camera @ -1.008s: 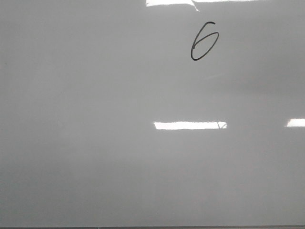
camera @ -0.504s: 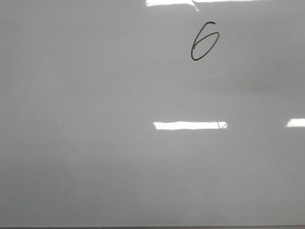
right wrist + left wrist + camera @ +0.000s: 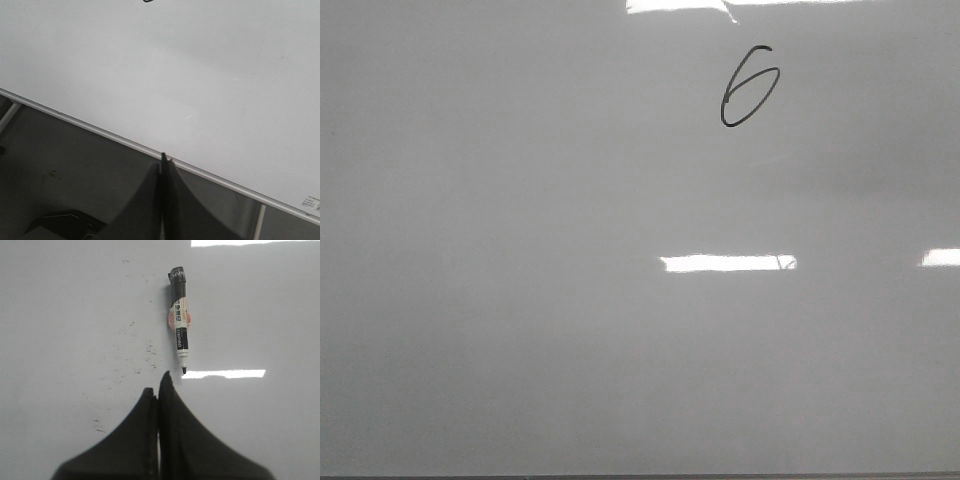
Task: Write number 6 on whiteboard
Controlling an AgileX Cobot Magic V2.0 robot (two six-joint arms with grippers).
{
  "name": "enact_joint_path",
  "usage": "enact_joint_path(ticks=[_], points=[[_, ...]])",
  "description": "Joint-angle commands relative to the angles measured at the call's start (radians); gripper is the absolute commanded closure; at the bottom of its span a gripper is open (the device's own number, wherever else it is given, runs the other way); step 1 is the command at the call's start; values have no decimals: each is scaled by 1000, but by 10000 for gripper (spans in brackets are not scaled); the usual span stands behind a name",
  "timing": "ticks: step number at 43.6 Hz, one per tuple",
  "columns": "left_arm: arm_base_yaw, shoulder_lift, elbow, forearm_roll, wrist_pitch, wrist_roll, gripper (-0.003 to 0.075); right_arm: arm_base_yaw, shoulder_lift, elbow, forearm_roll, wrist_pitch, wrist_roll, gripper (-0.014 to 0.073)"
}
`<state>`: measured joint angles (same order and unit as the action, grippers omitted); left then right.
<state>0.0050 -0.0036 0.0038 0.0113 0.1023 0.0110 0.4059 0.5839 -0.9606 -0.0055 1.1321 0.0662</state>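
Note:
A small slanted black number 6 [image 3: 748, 88] stands on the whiteboard [image 3: 520, 300] right of centre in the front view. No gripper shows in that view. In the left wrist view my left gripper [image 3: 159, 385] is shut and empty over the whiteboard [image 3: 65, 315]. A black marker [image 3: 179, 317] with its cap on its back end lies flat on the board just beyond the fingertips, its bare tip toward them. In the right wrist view my right gripper [image 3: 163, 160] is shut and empty, over the board's metal edge [image 3: 90, 127]. A bit of black stroke [image 3: 148, 1] shows far off.
Bright rectangular light reflections [image 3: 728, 263] lie on the board. Small black ink specks [image 3: 142, 357] dot the board near the marker. Off the board's edge is a dark grey table surface [image 3: 65, 170] with a dark fixture [image 3: 60, 225].
The number 6 and the board stay as they were. The left end of the middle light reflection has shortened slightly.

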Motion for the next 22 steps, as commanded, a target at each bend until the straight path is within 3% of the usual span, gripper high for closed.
enact_joint_path(ticks=[1,6,9,15,22], points=[[-1,-16,6,-1,-76,-11,741,-7,5,-20,-14,-64,-3,662],[-1,-16,6,-1,-76,-11,741,-22,-18,-1,-20,-79,-10,662],[-1,-16,6,-1,-76,-11,741,-82,-60,47,-32,-151,-18,662],[-1,-16,6,-1,-76,-11,741,-226,-192,236,-34,-414,-18,662],[-1,-16,6,-1,-76,-11,741,-321,-361,476,-34,-718,-18,662]])
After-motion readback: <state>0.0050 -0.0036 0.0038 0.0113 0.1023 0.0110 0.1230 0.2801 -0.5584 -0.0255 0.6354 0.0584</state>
